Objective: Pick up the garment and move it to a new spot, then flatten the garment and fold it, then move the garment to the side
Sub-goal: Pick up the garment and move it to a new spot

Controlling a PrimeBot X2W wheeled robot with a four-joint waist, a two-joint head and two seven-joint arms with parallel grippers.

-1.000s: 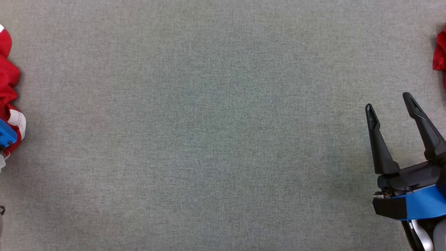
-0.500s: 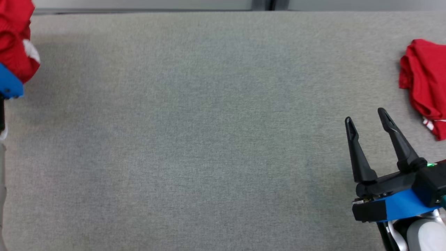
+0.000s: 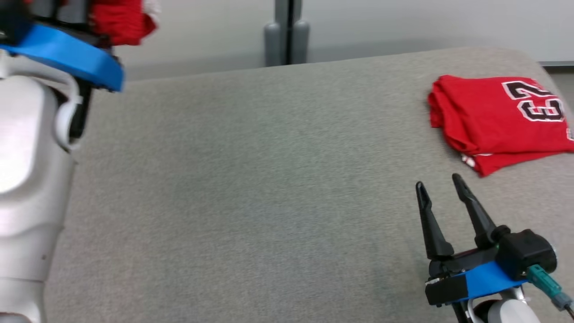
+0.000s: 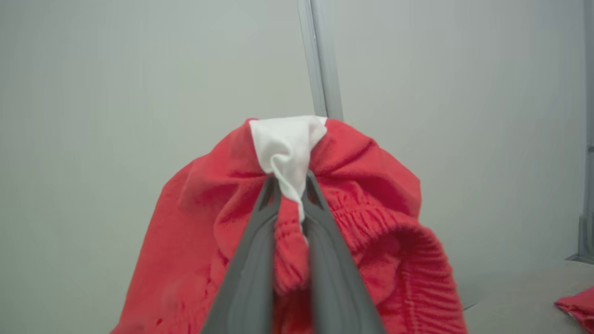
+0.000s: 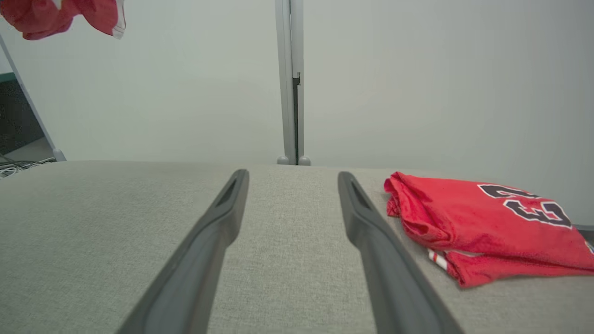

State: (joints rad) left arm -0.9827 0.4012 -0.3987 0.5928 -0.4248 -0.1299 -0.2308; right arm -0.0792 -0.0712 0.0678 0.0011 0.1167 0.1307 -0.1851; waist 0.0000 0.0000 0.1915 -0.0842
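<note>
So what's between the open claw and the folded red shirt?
Just bare grey tabletop between the right gripper and folded shirt, in the head view.

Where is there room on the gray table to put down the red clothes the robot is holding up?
On the table, the middle and left are bare, from the pale left arm across to the open right end effector. The far right corner is crowded: a folded jersey lies there. The garment hangs in the left end effector, above the far left.
</note>
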